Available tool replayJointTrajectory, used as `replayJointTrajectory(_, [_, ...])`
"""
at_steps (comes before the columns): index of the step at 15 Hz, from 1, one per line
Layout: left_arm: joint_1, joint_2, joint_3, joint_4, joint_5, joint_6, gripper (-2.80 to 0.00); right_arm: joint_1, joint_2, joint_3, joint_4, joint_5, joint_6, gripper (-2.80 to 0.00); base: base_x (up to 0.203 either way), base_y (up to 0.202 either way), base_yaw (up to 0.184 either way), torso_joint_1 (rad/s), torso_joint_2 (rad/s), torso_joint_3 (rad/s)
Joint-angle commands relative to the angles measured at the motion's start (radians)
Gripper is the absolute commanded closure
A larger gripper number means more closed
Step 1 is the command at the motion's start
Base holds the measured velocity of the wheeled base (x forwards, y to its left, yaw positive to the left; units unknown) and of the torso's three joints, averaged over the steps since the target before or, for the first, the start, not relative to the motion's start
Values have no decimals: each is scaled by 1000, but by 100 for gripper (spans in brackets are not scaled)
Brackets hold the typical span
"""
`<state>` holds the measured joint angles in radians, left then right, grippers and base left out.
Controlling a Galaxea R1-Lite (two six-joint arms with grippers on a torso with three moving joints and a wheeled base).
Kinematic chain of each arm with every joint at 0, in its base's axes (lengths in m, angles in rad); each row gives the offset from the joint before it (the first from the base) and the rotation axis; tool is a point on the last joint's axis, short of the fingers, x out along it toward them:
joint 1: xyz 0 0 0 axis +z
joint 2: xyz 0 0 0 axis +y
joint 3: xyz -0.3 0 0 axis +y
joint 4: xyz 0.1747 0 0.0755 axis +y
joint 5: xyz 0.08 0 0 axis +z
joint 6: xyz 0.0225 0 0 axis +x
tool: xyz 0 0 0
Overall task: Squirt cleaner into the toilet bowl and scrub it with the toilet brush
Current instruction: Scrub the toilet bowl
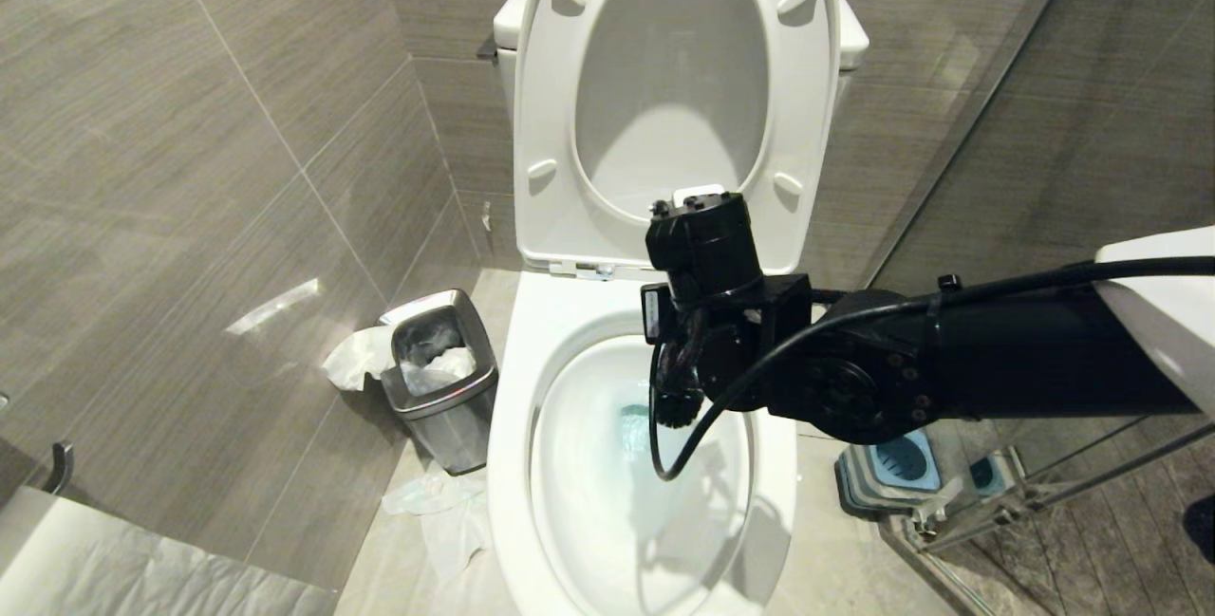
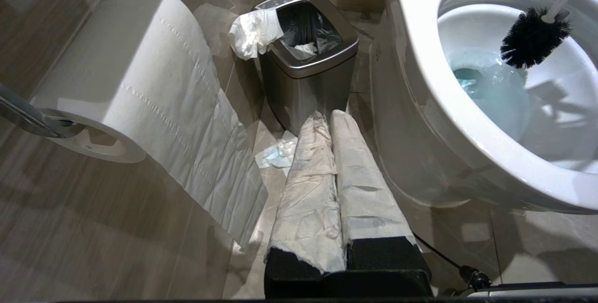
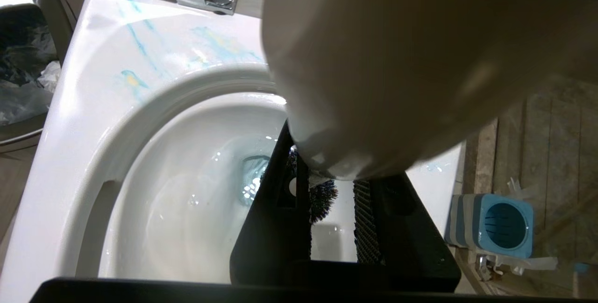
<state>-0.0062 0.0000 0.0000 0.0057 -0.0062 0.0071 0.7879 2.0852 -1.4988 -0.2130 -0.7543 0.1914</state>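
Grey tiled walls close in this cramped bathroom stall, and right in the middle sits the toilet bowl, seat and lid tipped up against the tank. Big black right arm sweeping in across the head view, and at its end the right tool, poised over the bowl and pointing down into it. It's clenched on the toilet brush, the slim white handle running up between the black pads while the round bristle head hangs below them, just inside the rim! Long axis of that brush slopes steeply down into the basin, head lowest. Beneath the tool and slightly farther in lies the drain, with the cleaner tinting the water turquoise there and streaking the rim behind the tool near the seat hinge. So the porcelain to be scrubbed lies below the bristles; whether they touch it yet, hard to say, though they look clear of the water. Judging from this, the squirt is done and the scrubbing is the job in hand, all on the right arm. Over by the wall, the left tool, wrapped in white paper, fingers pressed together and gripping nothing, well apart from the bowl. Ahead of it, a steel waste bin; beyond the right tool, on the floor, the blue brush holder stands empty.
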Motion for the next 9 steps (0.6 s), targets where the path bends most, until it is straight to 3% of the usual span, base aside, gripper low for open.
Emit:
replayJointTrajectory(1, [0, 0, 2, 0, 0, 1, 0, 1, 38, -29, -2, -5, -3, 0, 0, 0, 0, 0, 0, 0])
replayJointTrajectory(9, [0, 0, 2, 0, 0, 1, 0, -2, 189, -288, 2, -10, -49, 0, 0, 0, 0, 0, 0, 0])
